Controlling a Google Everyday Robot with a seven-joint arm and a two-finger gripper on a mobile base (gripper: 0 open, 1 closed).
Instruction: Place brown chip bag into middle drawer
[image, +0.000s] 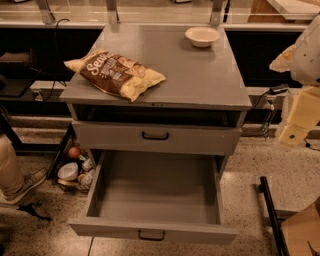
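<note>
My gripper, state I cannot tell, hangs at right, well apart from the brown chip bag scripted "Se…", cream bowl beyond, middle drawer open below.

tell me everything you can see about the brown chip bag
The brown chip bag is a crinkly, puffed pillow pack, dark brown in the middle with white script lettering and pale yellow ends. It lies flat and slanted on the front left of the grey cabinet top, nothing else touching it. The gripper hangs far right, apart from it.
</note>
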